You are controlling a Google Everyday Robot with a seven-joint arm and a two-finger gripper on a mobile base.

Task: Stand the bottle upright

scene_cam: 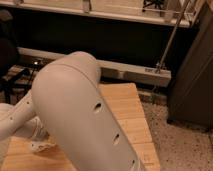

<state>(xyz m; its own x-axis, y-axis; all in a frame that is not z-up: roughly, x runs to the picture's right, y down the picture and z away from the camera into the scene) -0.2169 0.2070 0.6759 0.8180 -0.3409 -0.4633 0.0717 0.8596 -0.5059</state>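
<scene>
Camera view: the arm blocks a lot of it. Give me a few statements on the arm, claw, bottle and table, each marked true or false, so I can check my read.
1. The pale arm link fills the middle of the view. True.
2. The table has a glass top. False: it is made of wooden slats.
3. The claw is at the lower left, down by the table top. True; it is shut.
4. The bottle stands upright in plain sight at the table's right edge. False: only a whitish speckled bit shows beside the claw at the lower left. The arm hides the rest, so its pose cannot be told.
5. The floor right of the table is speckled. True.
</scene>
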